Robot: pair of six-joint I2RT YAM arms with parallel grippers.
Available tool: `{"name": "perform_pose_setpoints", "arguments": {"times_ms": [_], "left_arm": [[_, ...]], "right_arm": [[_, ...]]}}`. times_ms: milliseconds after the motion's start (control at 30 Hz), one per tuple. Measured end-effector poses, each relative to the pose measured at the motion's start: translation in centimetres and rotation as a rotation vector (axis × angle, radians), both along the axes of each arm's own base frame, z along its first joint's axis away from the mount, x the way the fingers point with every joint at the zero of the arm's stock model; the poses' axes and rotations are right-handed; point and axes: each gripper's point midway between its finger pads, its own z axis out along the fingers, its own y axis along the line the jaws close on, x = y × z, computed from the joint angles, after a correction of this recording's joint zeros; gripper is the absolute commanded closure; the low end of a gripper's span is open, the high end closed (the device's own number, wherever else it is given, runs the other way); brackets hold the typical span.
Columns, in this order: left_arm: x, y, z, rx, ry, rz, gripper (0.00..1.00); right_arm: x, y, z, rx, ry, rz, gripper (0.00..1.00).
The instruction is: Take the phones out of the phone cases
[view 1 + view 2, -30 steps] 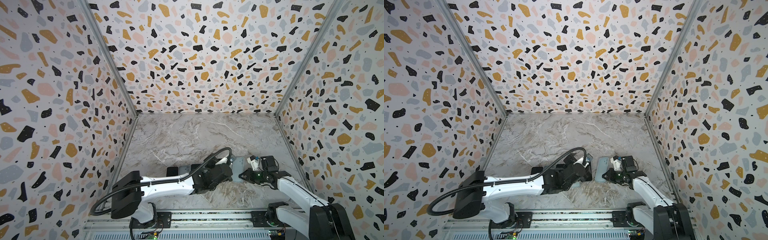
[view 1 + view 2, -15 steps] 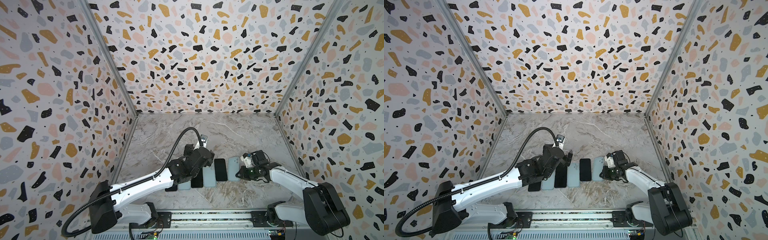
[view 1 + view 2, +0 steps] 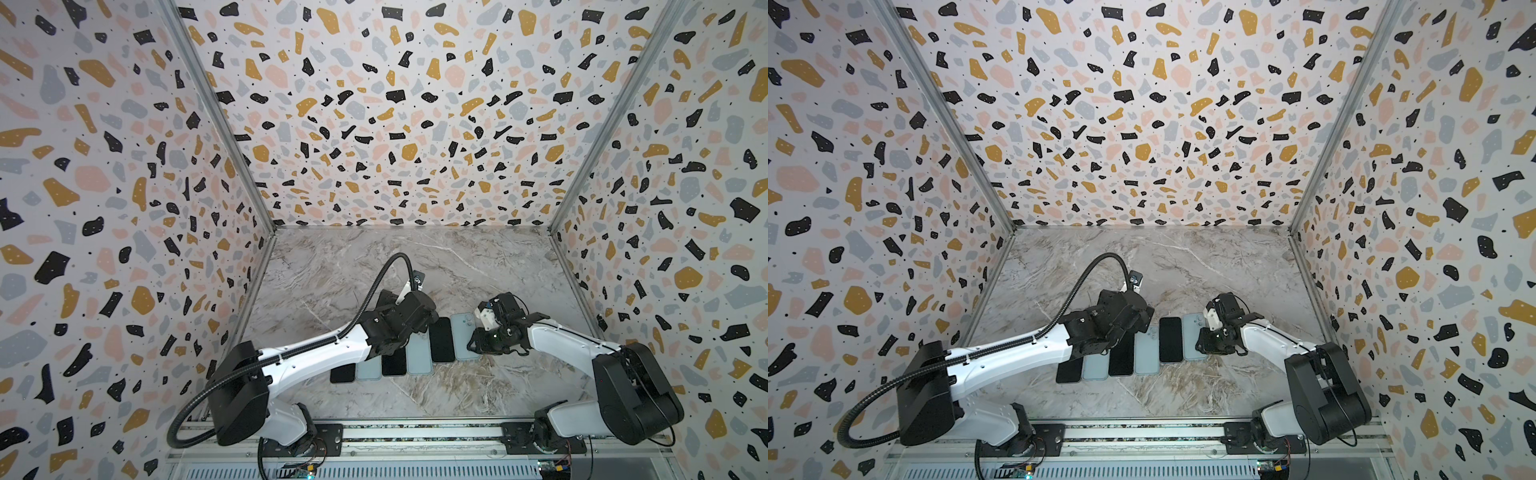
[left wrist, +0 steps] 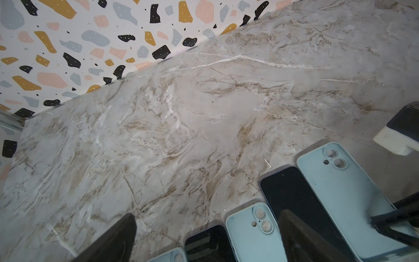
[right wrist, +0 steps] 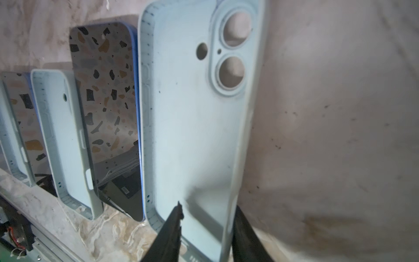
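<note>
A dark-screened phone (image 3: 441, 338) (image 3: 1171, 338) (image 4: 292, 192) (image 5: 104, 90) lies flat on the marble floor. Right beside it lies an empty light-blue phone case (image 3: 463, 332) (image 3: 1192, 332) (image 4: 347, 192) (image 5: 192, 124), hollow side up, marble showing through its camera holes. My right gripper (image 3: 476, 345) (image 3: 1202, 343) (image 5: 207, 208) is at the case's near end, open, one finger inside the case and one outside its side wall. My left gripper (image 3: 419, 328) (image 3: 1133, 324) (image 4: 206, 238) hovers open over the middle of the row, holding nothing.
To the left the row continues with two more light-blue cases (image 3: 419, 353) (image 3: 369, 368) and two more dark phones (image 3: 394, 361) (image 3: 343, 374). Terrazzo walls (image 3: 665, 208) close in three sides. A metal rail (image 3: 415, 432) runs along the front.
My left arm has swung across at the same height and now hangs over the row. My right gripper's jaws have opened at the case's rim.
</note>
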Motion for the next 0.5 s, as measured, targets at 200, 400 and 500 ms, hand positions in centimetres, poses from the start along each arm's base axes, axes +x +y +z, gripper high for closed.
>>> {"name": "perform_pose_setpoints", "arguments": {"times_ms": [200,400,500], "left_arm": [[2.3,-1.7,-2.0,-0.012,0.043,0.020,0.05],[4.6,-3.9,-5.2,-0.016,0.100,0.021,0.45],[5.3,-4.8,-6.9,-0.013,0.128,0.016,0.66]], "right_arm": [[1.5,-0.1,1.1,-0.038,-0.059,-0.003,0.33],[2.2,-0.9,1.1,-0.056,-0.073,-0.028,0.29],[2.8,-1.2,1.4,-0.051,-0.091,-0.041,0.35]]}}
